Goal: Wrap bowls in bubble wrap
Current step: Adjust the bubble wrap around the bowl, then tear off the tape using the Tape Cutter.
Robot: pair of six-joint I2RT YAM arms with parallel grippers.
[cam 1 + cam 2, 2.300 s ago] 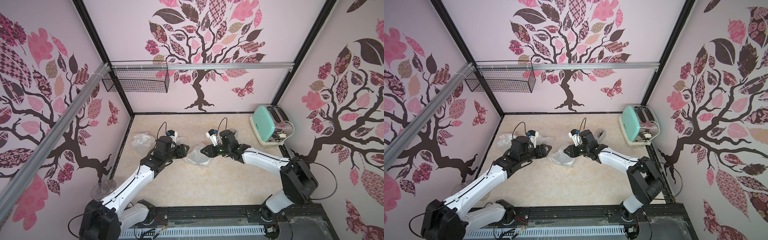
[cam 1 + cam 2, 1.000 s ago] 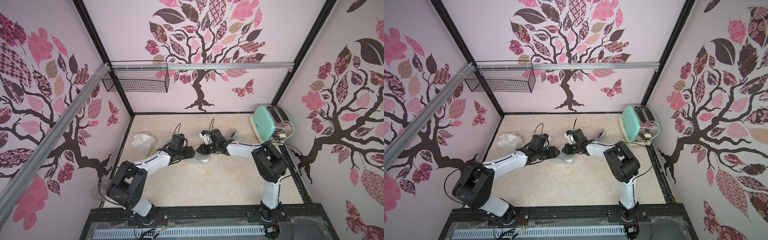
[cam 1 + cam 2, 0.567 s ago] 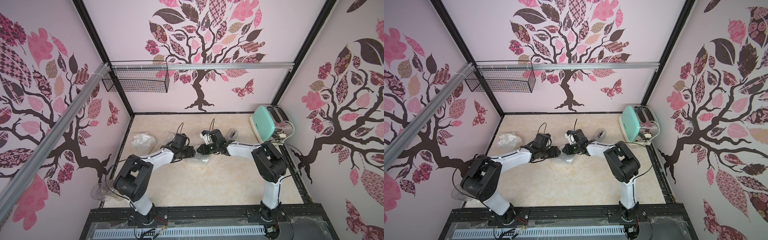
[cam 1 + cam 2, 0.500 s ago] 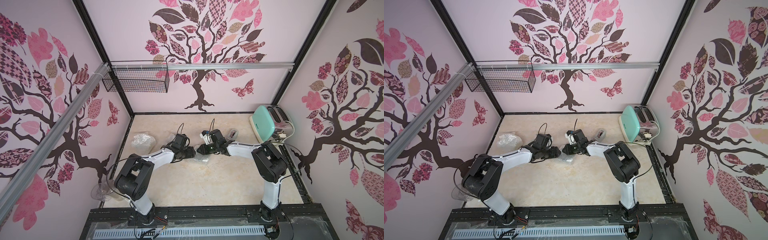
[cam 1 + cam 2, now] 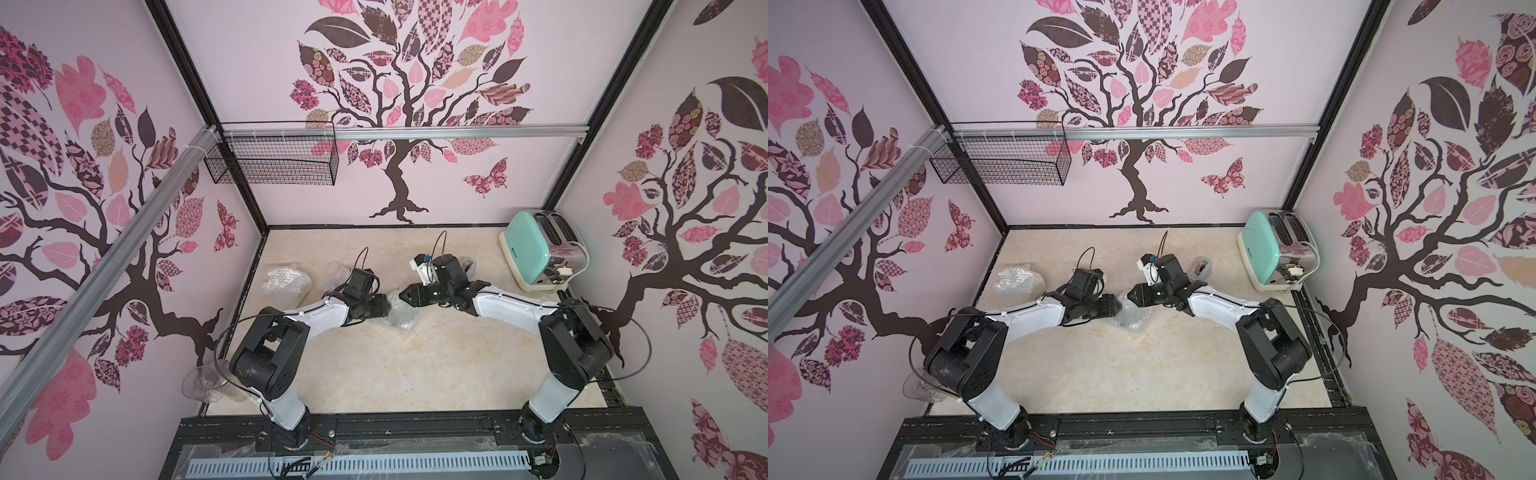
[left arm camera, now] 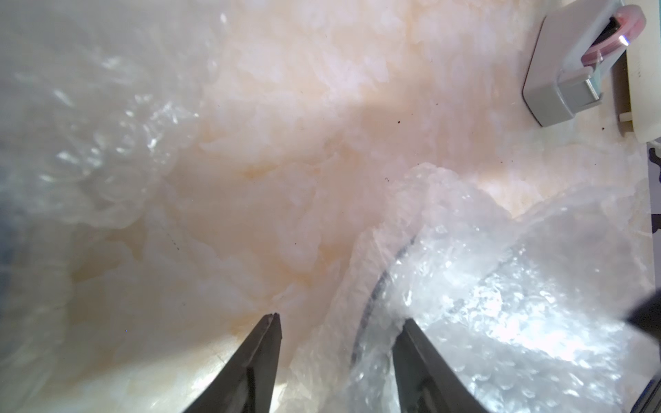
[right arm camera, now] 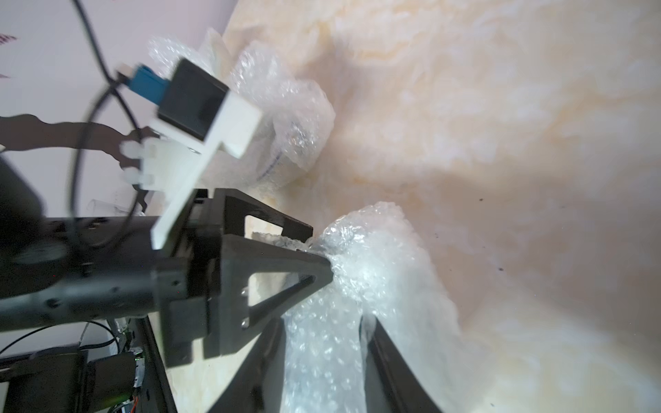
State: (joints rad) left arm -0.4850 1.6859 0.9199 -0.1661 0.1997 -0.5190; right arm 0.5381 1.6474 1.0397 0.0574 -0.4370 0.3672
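A crumpled bubble wrap (image 5: 401, 318) bundle lies mid-table in both top views (image 5: 1133, 318). Through the bubble wrap a dark curved bowl rim (image 6: 379, 286) shows faintly. My left gripper (image 5: 384, 305) stands open at the bundle's left side, straddling an edge of the wrap (image 6: 339, 321), and its right finger (image 6: 411, 332) touches it. My right gripper (image 5: 405, 295) faces it from the right, open, and a strip of wrap fills the gap between its fingers (image 7: 323, 325). In the right wrist view the left gripper (image 7: 318, 246) pokes into the same fold.
A second wrapped bundle (image 5: 286, 282) sits near the left wall, and a smaller one (image 7: 286, 107) lies behind the left wrist. A grey tape dispenser (image 5: 467, 264) and a mint toaster (image 5: 536, 249) stand far right. A clear glass (image 5: 208, 382) lies at the front left.
My right jaws have parted and loosened their pinch on the wrap. My left jaws have narrowed a little. Both grippers stay at the bundle, and the left arm has folded back.
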